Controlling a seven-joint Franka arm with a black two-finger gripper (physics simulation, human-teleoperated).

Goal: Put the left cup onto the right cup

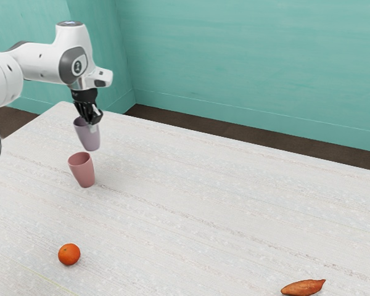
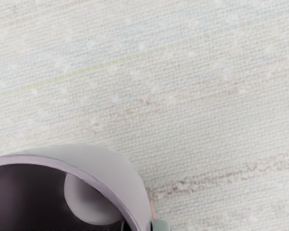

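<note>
Mauve cup (image 1: 87,135) hangs clear of the desk (image 1: 234,203), slightly tilted, with the end effector (image 1: 91,120) clamped on its rim from two sides. Its base sits just above the rim of the pink cup (image 1: 81,169), which stands upright on the desk, offset a little toward the exterior view's left. An orange (image 1: 69,254) and a sweet potato (image 1: 303,287) lie well apart near the front edge.

The black gripper (image 1: 90,117) pinches the rim of a lilac cup (image 1: 88,138) (slightly tilted), which hangs just above an upright pink cup (image 1: 82,170) on the white table (image 1: 222,203). An orange (image 1: 69,254) and a sweet potato (image 1: 303,287) lie well apart nearer the camera.
</note>
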